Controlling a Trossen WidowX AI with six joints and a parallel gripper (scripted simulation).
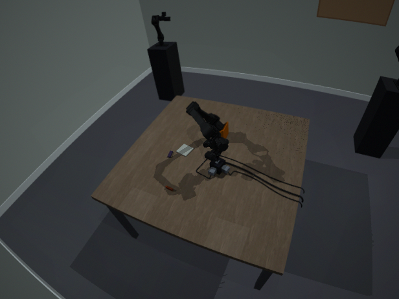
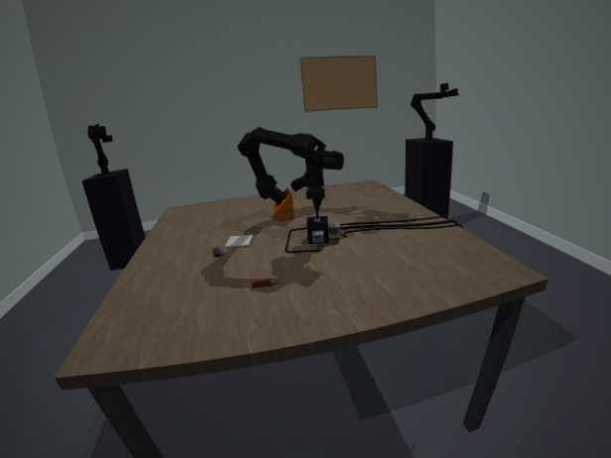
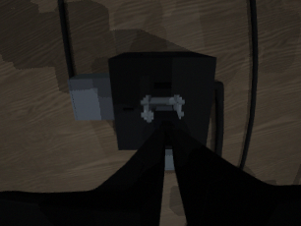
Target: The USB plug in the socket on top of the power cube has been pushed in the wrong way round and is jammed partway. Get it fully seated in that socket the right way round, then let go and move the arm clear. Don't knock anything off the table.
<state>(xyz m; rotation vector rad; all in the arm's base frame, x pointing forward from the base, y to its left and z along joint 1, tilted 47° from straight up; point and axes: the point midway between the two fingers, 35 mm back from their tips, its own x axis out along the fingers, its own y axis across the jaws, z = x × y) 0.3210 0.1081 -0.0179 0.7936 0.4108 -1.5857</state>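
Observation:
The black power cube [image 1: 216, 167] [image 2: 311, 231] [image 3: 197, 74] stands on the table. The USB plug [image 3: 164, 101] shows as a small light grey shape with knobbed corners at the top socket. How deep it sits and which way round it is cannot be told. My gripper [image 2: 317, 214] [image 3: 167, 136] points straight down over the cube's top, its narrow black fingertips together at the plug's near side. It is shut beside the plug; the tips hide part of it and of the socket.
Grey plugs [image 1: 212, 171] [image 1: 225, 169] [image 2: 317, 237] [image 3: 90, 98] stick out of the cube's sides, with black cables running right. A white card [image 1: 184, 150] [image 2: 239, 241], a purple stick [image 1: 170, 154] [image 2: 216, 252], a red stick [image 1: 169, 188] [image 2: 261, 284] and an orange wedge [image 1: 225, 130] [image 2: 285, 210] are on the table.

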